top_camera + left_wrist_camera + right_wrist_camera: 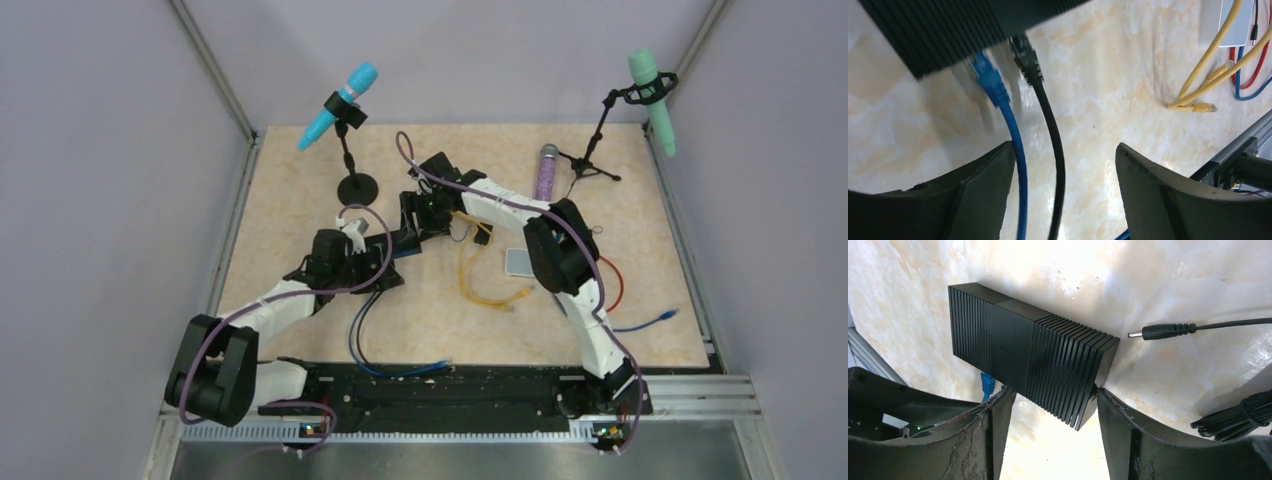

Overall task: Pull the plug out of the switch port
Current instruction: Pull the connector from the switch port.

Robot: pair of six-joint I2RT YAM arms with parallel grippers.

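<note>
The switch (1028, 355), a black ribbed box, is held by one end in my right gripper (1050, 392), one finger at the short end and the other at the long socket side. In the top view the right gripper (420, 215) is left of the table's centre. Along the switch's (958, 30) socket edge sit a blue plug (988, 80) and a black plug (1027, 60). Both of their cables run down between the fingers of my left gripper (1064, 150). Its jaws stand wide apart. The blue cable (1020, 175) lies against the left finger and the black cable (1057, 165) hangs free in the gap.
A loose barrel connector (1163, 331) and a bundled black cord (1238, 417) lie right of the switch. Yellow cables (480, 285), a pale grey pad (519, 262) and a red cable (612, 285) lie to the right. Microphone stands (357, 187) (600, 130) stand at the back beside a purple microphone (547, 172).
</note>
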